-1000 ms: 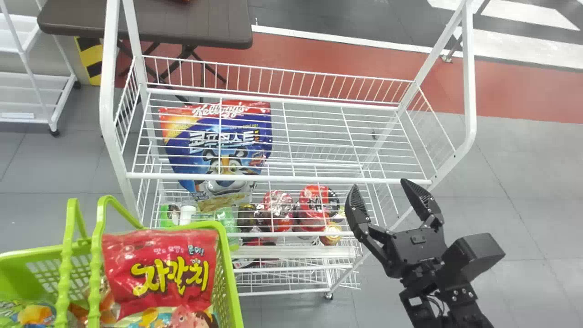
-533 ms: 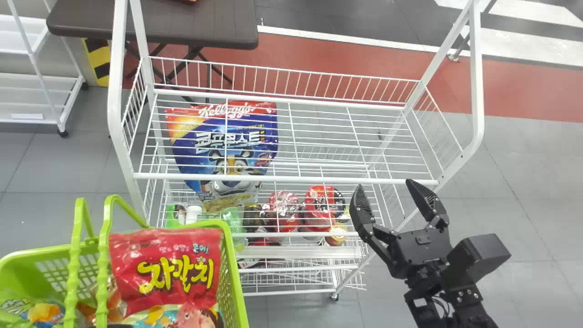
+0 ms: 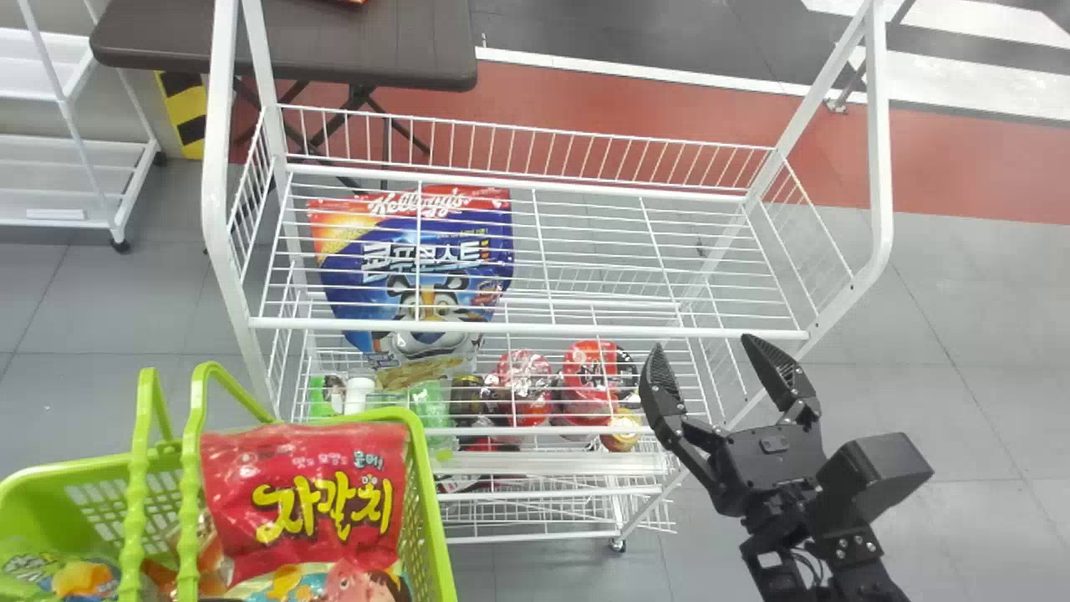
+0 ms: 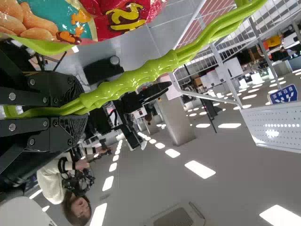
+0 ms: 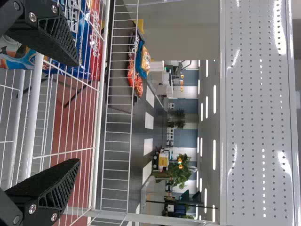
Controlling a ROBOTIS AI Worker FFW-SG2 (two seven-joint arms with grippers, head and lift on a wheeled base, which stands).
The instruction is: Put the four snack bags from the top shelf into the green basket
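Open right gripper [image 3: 702, 343] near a white rack [image 3: 527, 328]; to its left, a green basket [image 3: 433, 518] holding 1 red snack bag [image 3: 309, 493] among others, its handles [image 4: 155, 70] clamped in the left gripper [image 4: 80, 112].

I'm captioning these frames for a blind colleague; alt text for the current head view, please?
A green basket holding snack bags, including a red one, is at lower left. The open right gripper is near a white wire rack's front right corner; a large blue bag shows through the top shelf.
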